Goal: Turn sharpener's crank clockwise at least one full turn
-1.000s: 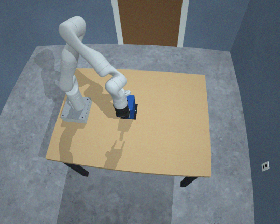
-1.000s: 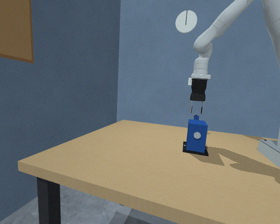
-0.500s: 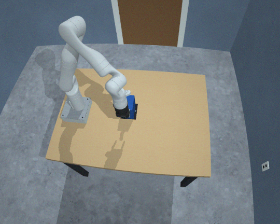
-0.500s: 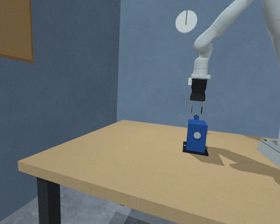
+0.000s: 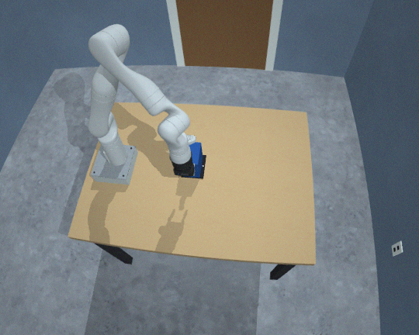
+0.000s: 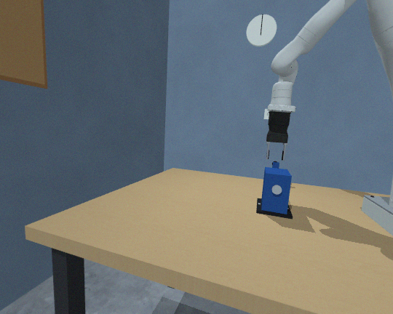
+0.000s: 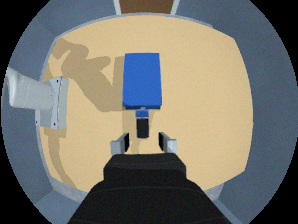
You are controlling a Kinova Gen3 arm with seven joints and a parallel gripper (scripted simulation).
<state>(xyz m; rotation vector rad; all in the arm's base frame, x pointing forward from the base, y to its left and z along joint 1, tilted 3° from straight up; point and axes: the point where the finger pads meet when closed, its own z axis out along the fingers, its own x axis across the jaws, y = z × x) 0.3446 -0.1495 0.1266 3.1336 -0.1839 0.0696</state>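
Observation:
The blue box-shaped sharpener [image 6: 276, 190] stands upright on a black base plate [image 6: 274, 211] on the wooden table; it also shows in the top view [image 5: 197, 160] and the wrist view [image 7: 143, 80]. A small blue crank handle [image 6: 275, 164] sticks up just above its top edge, on the far side; in the wrist view the crank handle [image 7: 143, 123] lies below the box. My gripper [image 6: 275, 155] points straight down, open and empty, with its fingertips just above the handle. In the wrist view my gripper [image 7: 143, 139] has a finger on each side of the handle.
The arm's grey mounting base [image 5: 114, 167] is bolted to the table right of the sharpener in the exterior view [image 6: 385, 214]. A brown door [image 5: 224, 32] stands behind the table.

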